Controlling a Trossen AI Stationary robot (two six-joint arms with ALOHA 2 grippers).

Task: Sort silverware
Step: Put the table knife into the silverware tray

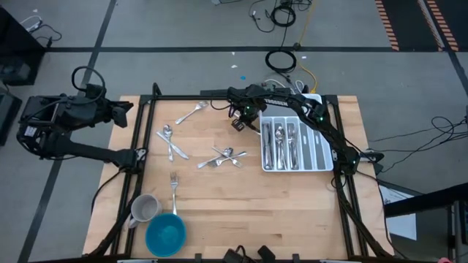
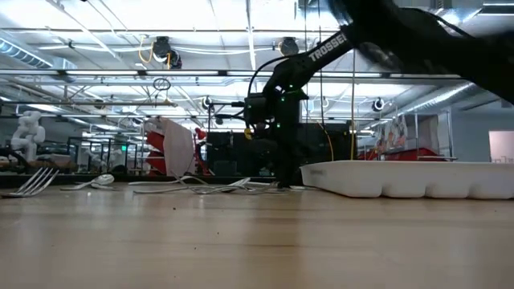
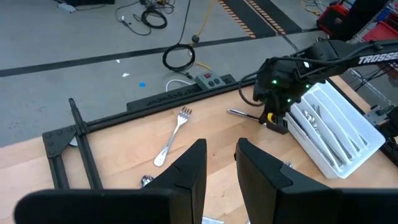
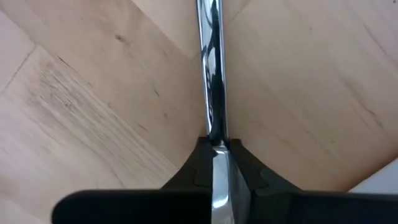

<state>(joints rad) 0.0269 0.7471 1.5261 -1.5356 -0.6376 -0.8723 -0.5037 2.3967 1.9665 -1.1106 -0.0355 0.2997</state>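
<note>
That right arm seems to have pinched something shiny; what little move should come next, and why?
Probably lift slightly. The right end effector is shut on a slim shiny silver knife lying low over the wooden table, just beside the white compartmented organiser tray where it likely belongs.

My right claw (image 1: 238,123) sits low at the table's (image 1: 292,212) far edge, clamped on a knife (image 4: 211,74) that runs ahead of it along the wood. Just to its right lies the organiser tray (image 1: 319,150), cutlery in its slots. To its left lies a fork (image 1: 191,113); nearer me, crossed silverware (image 1: 223,157). My left claw (image 3: 217,168) waits off the left edge.
</note>
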